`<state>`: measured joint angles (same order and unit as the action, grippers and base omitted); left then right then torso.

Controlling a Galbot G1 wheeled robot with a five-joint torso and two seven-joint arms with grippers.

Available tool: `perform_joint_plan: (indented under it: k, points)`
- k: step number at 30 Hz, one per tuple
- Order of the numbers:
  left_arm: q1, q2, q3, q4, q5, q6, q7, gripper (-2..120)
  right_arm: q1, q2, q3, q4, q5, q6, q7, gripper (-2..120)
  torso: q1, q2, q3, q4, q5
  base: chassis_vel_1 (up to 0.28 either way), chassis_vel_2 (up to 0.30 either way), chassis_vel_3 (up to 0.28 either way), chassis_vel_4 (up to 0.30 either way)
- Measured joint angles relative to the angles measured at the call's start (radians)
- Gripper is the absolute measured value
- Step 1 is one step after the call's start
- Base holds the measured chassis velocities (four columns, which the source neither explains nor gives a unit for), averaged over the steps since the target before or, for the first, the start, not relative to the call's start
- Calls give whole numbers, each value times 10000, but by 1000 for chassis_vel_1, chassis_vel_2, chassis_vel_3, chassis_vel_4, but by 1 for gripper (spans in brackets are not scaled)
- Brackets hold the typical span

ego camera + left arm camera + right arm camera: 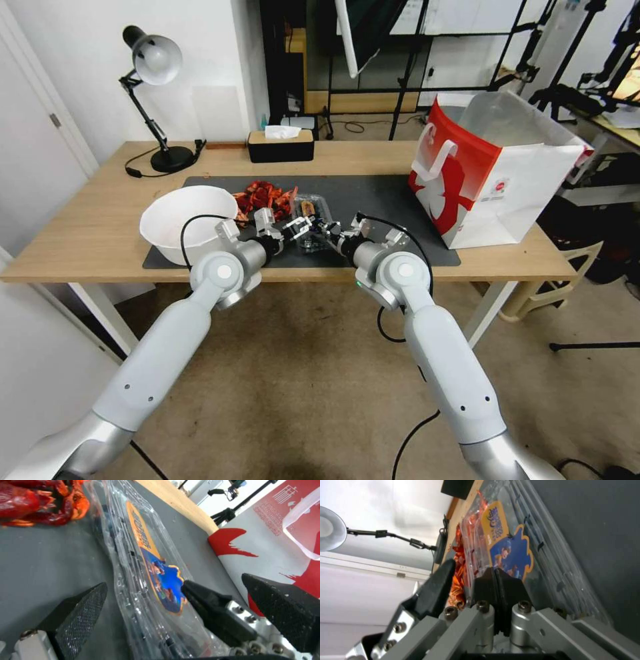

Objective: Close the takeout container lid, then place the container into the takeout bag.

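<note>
The small clear plastic clamshell container (312, 223) lies flat, its blue-and-orange-labelled lid (156, 575) down; the red-and-white paper bag (497, 177) stands open, well apart.

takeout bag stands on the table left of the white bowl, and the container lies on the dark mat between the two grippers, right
Not quite. The head view shows the takeout bag standing on the table to the right of the white bowl, not left. The rest holds: the takeout container lies on the dark mat between the left gripper and the right gripper.
</note>
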<state>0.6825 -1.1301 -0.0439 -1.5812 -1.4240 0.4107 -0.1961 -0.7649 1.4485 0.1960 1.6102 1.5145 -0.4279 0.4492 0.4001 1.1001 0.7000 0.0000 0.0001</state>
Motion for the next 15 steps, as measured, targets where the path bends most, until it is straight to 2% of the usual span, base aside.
perform_joint_plan:
  k: [5, 8, 9, 12, 13, 15]
  points:
    - [-115, -65, 75, 90, -20, 28, 4, 94, -52, -23, -4, 18, -7, -15, 0, 0, 0, 0, 0, -1, 0, 0, 0, 0, 0]
    - [-142, -79, 135, 149, -24, 45, -133, 80, -76, -30, -4, 31, -20, -28, -2, 0, 0, 0, 0, 0, 0, 0, 0, 0, 0]
    - [-142, -79, 135, 149, -24, 45, -133, 80, -76, -30, -4, 31, -20, -28, -2, 0, 0, 0, 0, 0, 0, 0, 0, 0, 0]
    - [-160, -80, 151, 209, -22, 79, -298, 67, -103, -32, -4, 35, -47, -31, -14, 0, 0, 0, 0, -1, -1, 0, 0, 0, 0]
    - [-160, -80, 151, 209, -22, 79, -298, 67, -103, -32, -4, 35, -47, -31, -14, 0, 0, 0, 0, -1, -1, 0, 0, 0, 0]
    - [-182, -75, 151, 227, -25, 79, -351, 57, -127, -35, -4, 51, -63, -33, -19, 0, 0, -1, 0, 0, -1, 0, 0, 0, 0]
